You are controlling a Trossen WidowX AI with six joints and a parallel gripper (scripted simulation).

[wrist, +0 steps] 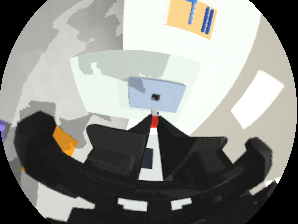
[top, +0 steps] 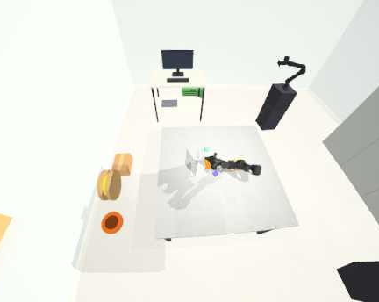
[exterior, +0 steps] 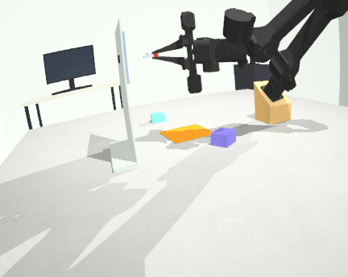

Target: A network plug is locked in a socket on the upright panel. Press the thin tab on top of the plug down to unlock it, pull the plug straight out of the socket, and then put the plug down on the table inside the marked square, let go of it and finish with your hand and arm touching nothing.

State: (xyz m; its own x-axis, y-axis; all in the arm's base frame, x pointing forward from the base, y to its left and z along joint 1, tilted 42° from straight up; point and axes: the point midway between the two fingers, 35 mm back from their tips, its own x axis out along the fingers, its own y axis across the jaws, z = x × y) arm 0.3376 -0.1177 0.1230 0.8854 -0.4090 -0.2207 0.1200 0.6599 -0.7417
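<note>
High above the pale table point(exterior: 231, 225), a black robot arm point(exterior: 296, 24) reaches sideways toward a tall, thin upright panel point(exterior: 124, 105) standing on a small base. Its gripper point(exterior: 155, 55) is nearly shut, the two long fingers meeting in a point around a plug point(exterior: 151, 55), a tiny pale sliver with a red patch near the fingertips. That plug hangs in the air, clear of the panel with a visible gap between them, and level with the panel's upper part, where a bluish strip marks the socket point(exterior: 126, 52) side.

Judging by its looks, the plug is very light, rigid and smooth, so it could twist or slip in a pinch this narrow. Its thin tab seems the fragile part. Taking hold across the body's flat sides, behind the tab, appears safest, and that matches the present grip as far as can be told.

Below, an orange square point(exterior: 186, 133) lies flat on the table, the marked spot for the plug; nothing rests on it. Just beside it sits a purple block point(exterior: 223, 137) with a flat top. Farther back sits a small pale-blue block point(exterior: 157, 117). A tan block point(exterior: 272, 105) carries the arm's base.
</note>
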